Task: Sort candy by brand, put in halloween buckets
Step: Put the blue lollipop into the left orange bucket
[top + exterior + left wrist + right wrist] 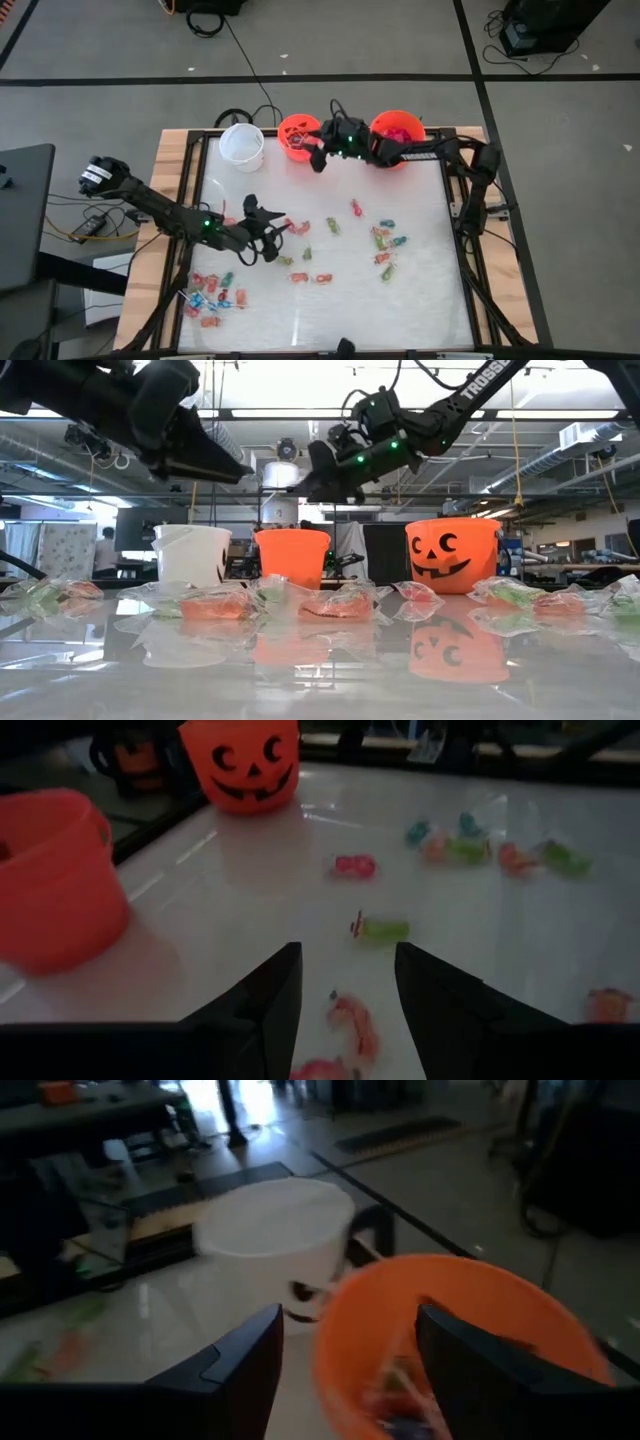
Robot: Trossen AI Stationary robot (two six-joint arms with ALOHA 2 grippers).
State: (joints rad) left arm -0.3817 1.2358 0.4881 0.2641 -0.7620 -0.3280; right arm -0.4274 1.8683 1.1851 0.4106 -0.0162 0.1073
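Along the table's left half, the left gripper [262,232] hovers over scattered candy [300,252], its fingers apart and empty; its wrist view shows a pink piece [352,1025] just ahead between them. At the back edge stand the white bucket [242,145], the small orange bucket [297,137] and the larger orange bucket [398,138]. The right gripper [318,156] hangs beside the small orange bucket, fingers wide apart; its wrist view shows wrappers inside that pail. Bare tabletop [420,290] lies toward the front right.
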